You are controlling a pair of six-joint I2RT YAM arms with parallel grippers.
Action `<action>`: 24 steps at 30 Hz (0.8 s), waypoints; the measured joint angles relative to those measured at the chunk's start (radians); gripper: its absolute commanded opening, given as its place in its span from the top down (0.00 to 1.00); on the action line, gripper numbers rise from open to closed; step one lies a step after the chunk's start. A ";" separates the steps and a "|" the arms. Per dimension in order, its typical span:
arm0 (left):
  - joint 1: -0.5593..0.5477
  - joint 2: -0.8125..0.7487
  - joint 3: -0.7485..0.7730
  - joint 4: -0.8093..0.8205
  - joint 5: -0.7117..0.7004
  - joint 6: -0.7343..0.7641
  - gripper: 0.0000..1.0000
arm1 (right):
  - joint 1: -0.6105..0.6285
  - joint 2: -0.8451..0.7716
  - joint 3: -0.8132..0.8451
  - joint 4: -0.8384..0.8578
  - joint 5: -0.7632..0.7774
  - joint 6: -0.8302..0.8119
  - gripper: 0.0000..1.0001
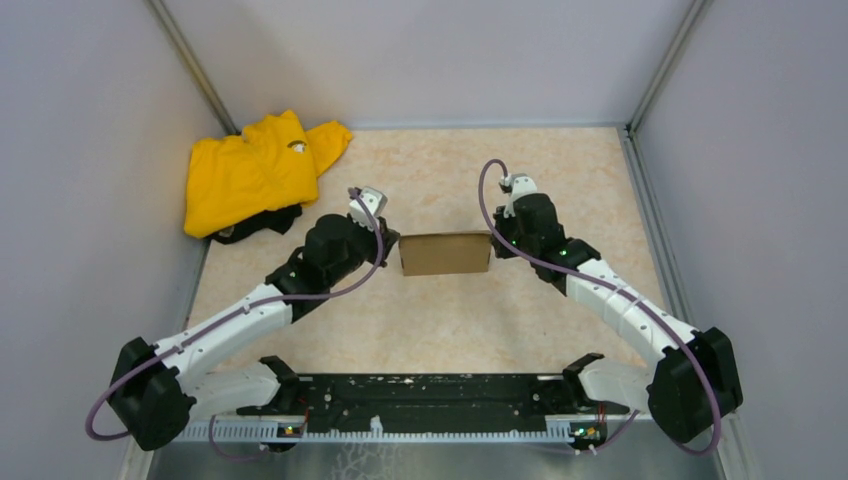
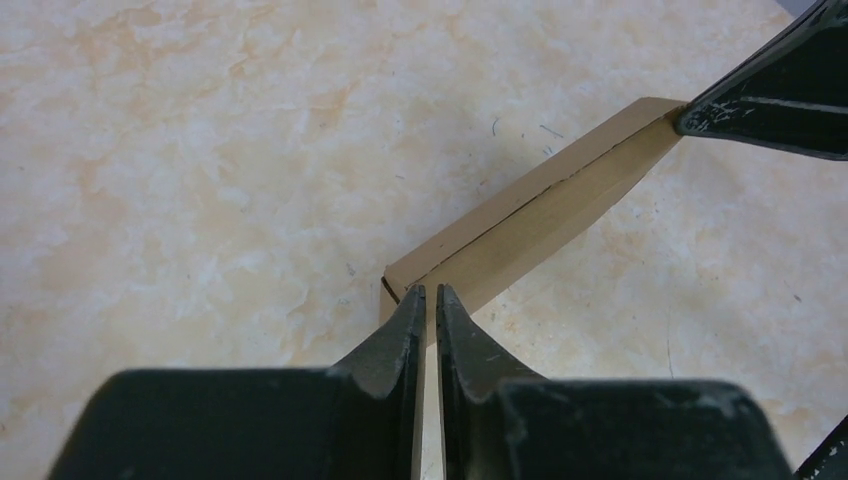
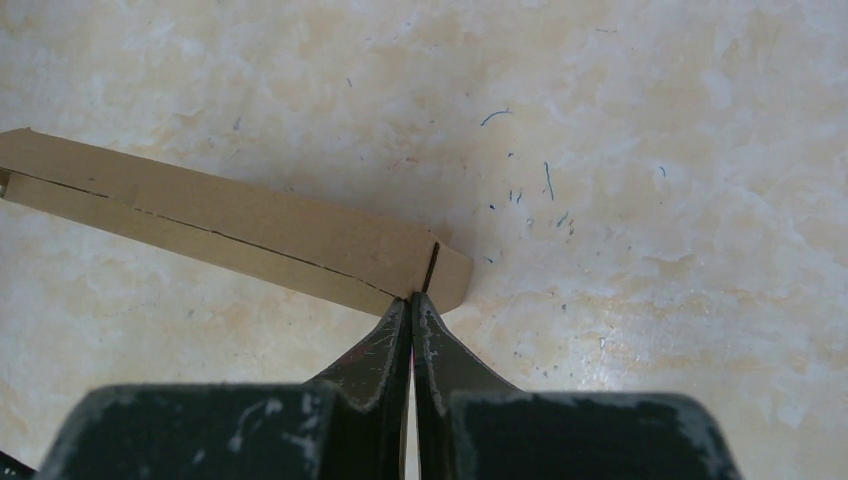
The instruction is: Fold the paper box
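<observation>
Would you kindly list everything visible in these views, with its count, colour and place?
cardboard box: one, brown, middle of the table, between the two end effectors
garment: one, yellow, crumpled in the far left corner
dark item: one, black, partly under the garment's near edge, unidentifiable
table: one, beige marbled, under everything
walls: three, pale grey, on the left, far and right sides
left arm: one, white and black
right arm: one, white and black
left end effector: one, black, closed, tips at the box's left end
right end effector: one, black, closed, tips at the box's right end
</observation>
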 measured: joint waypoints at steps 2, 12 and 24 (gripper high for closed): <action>0.000 0.000 0.007 0.011 0.008 -0.005 0.89 | 0.000 0.000 0.000 0.000 0.000 0.001 1.00; 0.000 0.093 0.009 0.195 0.012 -0.043 0.91 | 0.000 0.001 -0.005 0.011 -0.001 0.023 1.00; 0.000 0.278 -0.016 0.423 0.005 -0.127 0.96 | 0.000 0.000 -0.036 0.076 -0.003 0.043 1.00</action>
